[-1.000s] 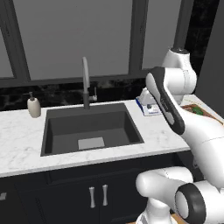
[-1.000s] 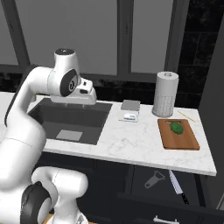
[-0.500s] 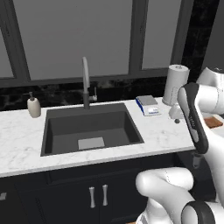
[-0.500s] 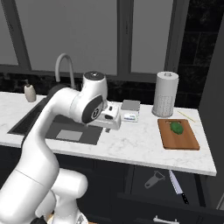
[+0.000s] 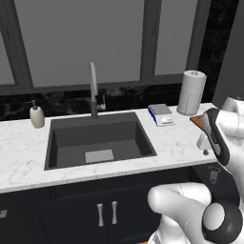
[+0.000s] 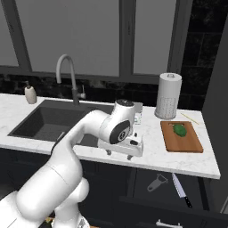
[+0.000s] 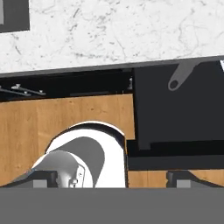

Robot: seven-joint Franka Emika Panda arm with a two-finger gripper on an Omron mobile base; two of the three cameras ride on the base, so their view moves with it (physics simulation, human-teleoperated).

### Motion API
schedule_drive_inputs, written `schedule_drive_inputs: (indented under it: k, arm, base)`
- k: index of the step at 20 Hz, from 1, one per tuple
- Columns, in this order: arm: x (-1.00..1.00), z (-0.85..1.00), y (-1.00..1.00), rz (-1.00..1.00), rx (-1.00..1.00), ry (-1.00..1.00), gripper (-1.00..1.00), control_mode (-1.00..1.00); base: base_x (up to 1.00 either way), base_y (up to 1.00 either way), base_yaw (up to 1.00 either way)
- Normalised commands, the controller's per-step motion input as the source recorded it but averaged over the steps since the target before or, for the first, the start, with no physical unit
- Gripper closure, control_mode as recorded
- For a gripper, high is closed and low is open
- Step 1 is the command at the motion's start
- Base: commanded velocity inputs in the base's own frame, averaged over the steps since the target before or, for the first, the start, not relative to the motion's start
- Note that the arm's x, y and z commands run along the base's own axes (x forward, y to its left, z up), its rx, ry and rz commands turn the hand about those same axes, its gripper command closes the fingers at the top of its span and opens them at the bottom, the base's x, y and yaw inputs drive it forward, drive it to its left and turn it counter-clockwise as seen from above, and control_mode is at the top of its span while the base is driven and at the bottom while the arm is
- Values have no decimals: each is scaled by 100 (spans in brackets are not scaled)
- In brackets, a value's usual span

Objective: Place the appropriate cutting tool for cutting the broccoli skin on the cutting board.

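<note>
The claw [image 6: 121, 150] hangs over the front edge of the marble counter [image 6: 178, 159], pointing down, with nothing between its fingers. In the hand view its two dark fingertips [image 7: 41, 178] sit far apart at the bottom corners, so it is spread wide and touches nothing.

Below and to the claw's right, an open drawer [image 6: 178, 196] stands out from the dark cabinets. In it lie a peeler [image 6: 157, 182] with a grey handle and, further right, a knife [image 6: 181, 190] with a pale blade and dark handle. The hand view shows the peeler's handle [image 7: 181, 74] at the upper right, lying on the dark drawer bottom, with the wooden floor [image 7: 65, 118] to the left.

To the claw's right on the counter rests the cutting board [image 6: 181, 136], and the broccoli [image 6: 180, 129] sits on its far half. Beyond the board stands a paper towel roll [image 6: 168, 95]. Just behind the claw lies a flat blue-and-white scale [image 5: 161, 114], partly hidden by the arm in the right base view.

To the claw's left is the dark sink [image 5: 97, 143] with its curved faucet [image 5: 94, 93] at the back, and further left a soap dispenser [image 5: 36, 115] against the wall. Nothing stands between the claw and the open drawer.
</note>
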Motion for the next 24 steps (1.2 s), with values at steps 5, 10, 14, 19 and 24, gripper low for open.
schedule_drive_inputs:
  k: [5,10,14,19,24]
  arm:
    - [2,-28,-44,0,0,0,-100,-100]
    - [0,-62,-44,0,0,0,-100,-100]
    - [-8,-56,-68,0,8,0,-100,-100]
    - [-5,-63,-56,0,13,0,-100,-100]
    - [0,-41,-47,0,15,6,-100,-100]
  base:
    - [0,0,0]
    - [0,0,0]
    - [0,0,0]
    - [0,0,0]
    - [0,0,0]
